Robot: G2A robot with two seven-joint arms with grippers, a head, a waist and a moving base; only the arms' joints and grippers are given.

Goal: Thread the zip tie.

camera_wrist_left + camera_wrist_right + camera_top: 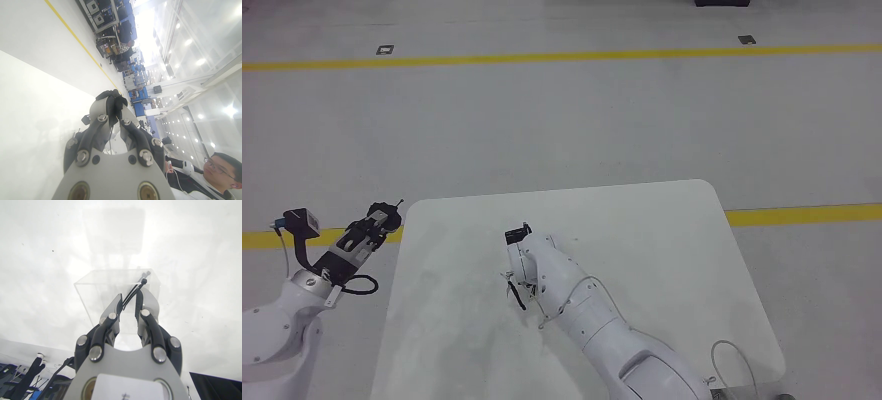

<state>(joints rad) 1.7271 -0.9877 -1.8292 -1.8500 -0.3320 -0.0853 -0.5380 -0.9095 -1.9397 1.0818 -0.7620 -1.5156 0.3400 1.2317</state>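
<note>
A large robotics lab hall: pale floor [542,120] with a yellow line [542,57] at twelve o'clock beyond the white tabletop [662,260], equipment racks [103,18], blue workstations [140,108], rows of ceiling lights [200,61].

- The left gripper [114,96] is seen with its black pads [109,106] pressed together — a thin black zip tie [112,124] is pinched between them.
- The white table [34,106] is seen alongside it — a yellow floor line [77,37] is seen beyond.

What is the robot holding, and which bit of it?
The left gripper pinches a zip tie by its thin strap. The right gripper, open over the box of zip ties, holds nothing.
</note>
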